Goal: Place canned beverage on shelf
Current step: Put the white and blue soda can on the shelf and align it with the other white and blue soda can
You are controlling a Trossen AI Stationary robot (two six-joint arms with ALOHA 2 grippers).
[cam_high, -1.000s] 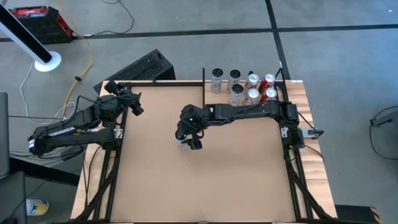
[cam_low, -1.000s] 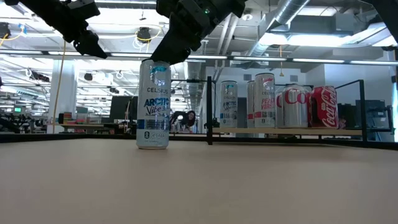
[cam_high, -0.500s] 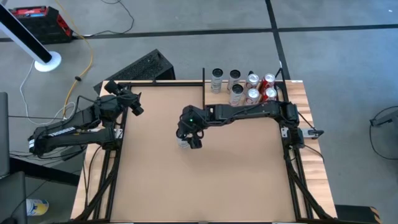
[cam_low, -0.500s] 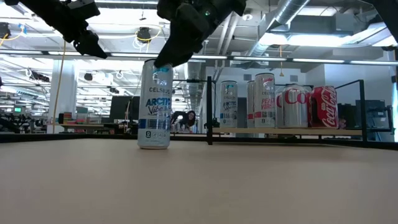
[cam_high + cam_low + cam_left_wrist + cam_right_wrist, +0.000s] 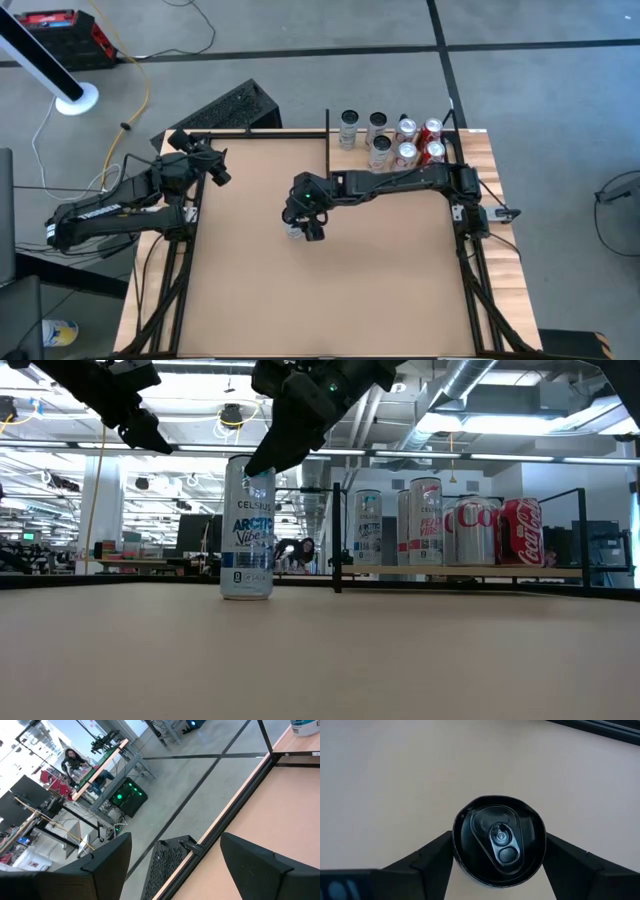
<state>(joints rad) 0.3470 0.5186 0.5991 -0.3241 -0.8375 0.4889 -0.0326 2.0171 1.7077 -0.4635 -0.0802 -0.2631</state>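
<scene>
Brown tabletop board (image 5: 330,280), bare except for one tall slim can (image 5: 246,528) standing upright near its middle. White-and-blue label reads "CELSIUS" and "ARCTIC Vibe". Dark lid with its pull tab faces straight up in the right wrist view (image 5: 498,840).

Shelf (image 5: 395,150) sits at the far right corner of the board: pale platform, thin black uprights. Taking the can as landmark, the shelf lies well apart from it, toward the far right. Seven cans (image 5: 445,520) stand on the shelf, among them two red cola cans and several silver or white ones.

Right gripper (image 5: 298,222) is directly above the can, arm stretched across from the shelf side. From the wrist camera its two dark fingers (image 5: 432,862) flank the lid, one on each side, spread apart; each fingertip comes right up beside the rim, and whether they actually touch the metal I cannot tell. In the low view the gripper (image 5: 262,458) meets the can at its top edge. Can base rests on the board.

Left gripper (image 5: 222,176) hangs in the air well apart from the can, out by the board's far left corner. Its fingers (image 5: 102,867) stand spread, holding nothing.

Grey floor with dark seams beyond the board; a black perforated box (image 5: 228,108) lies just past the far left edge.
</scene>
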